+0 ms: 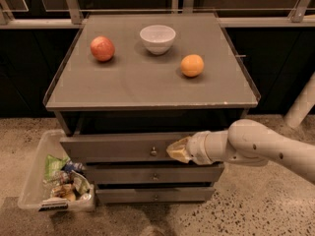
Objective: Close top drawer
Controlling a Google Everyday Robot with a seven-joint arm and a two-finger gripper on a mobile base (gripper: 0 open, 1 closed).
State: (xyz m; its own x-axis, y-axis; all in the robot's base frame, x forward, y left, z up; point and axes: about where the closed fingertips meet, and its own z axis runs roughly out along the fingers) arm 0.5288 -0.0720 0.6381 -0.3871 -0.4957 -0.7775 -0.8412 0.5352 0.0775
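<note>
Gripper (177,150) at top drawer (113,148) front (partly open), right of knob (154,151)

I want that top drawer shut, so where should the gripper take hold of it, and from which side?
The small round knob at the centre of the top drawer's flat front, approached straight from the front: the panel is otherwise plain, with nothing else to grip. The gripper is by that front, just right of the knob.

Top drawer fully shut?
No: the top drawer sticks out past the lower drawers, with the pincer at its front, right of the knob.
</note>
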